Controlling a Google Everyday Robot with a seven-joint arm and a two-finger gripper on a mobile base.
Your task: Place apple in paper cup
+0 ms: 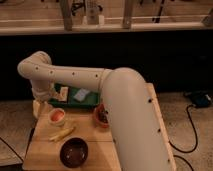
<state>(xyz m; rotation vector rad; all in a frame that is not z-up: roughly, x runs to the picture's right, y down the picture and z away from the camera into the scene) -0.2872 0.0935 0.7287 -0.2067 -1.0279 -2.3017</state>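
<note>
**Apple sat inside the paper cup, arm bent over the table's far left corner**

The paper cup (57, 118) stood upright on the wooden table (95, 145), its round rim facing up and its axis vertical. The apple (56, 115) lay inside it, an orange-red round shape filling most of the opening. Being round, the fruit showed no clear long axis or heading.

The gripper (44, 99) hung just behind and above the cup, toward the table's back-left corner, below the arm's bent elbow. It was spread open; it was a pale shape merging with the wrist, and no contact with the cup or the fruit was visible.

A long pale-yellow stick-like item (62, 134) lay on the table just in front of the cup, angled from lower left to upper right. A dark brown bowl (73, 152) sat near the front edge, and a reddish-brown bowl (101, 115) stood to the right of the cup, partly hidden by the robot's thick white arm (125, 110). A green tray (79, 98) rested along the back of the table.
</note>
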